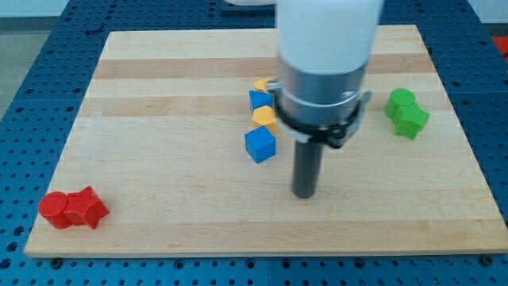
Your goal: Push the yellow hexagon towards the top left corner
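Looming over everything was the arm (pixel 325 56), its white and grey body covering the middle of the wooden board (pixel 159 175). No gripper here, so nothing to call apart or together: just a dark rod, and my tip (pixel 305 195) sat on bare wood, below and to the view's right of the blue cube (pixel 260 145). Above that cube ran a short column: a yellow block (pixel 264 118) (shape half hidden by the arm), another blue block (pixel 259 99), a second yellow one (pixel 262 83). Two green blocks (pixel 406 113) stood together at the view's right, two red blocks (pixel 73 209) bottom left.
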Robot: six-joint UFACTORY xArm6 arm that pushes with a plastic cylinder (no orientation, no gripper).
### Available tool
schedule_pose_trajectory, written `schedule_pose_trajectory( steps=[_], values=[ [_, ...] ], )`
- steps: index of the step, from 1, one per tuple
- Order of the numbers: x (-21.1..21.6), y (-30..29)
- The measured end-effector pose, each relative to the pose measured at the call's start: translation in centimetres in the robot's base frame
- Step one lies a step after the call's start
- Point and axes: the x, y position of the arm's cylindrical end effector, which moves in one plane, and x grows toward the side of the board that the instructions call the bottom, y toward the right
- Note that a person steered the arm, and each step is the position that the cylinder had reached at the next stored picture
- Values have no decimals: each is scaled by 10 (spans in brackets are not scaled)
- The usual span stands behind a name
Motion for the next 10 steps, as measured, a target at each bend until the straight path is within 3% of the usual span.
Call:
schedule_pose_trajectory(
  steps=[4, 10],
  values=[
    [-106, 1],
    [-113, -159]
  ],
)
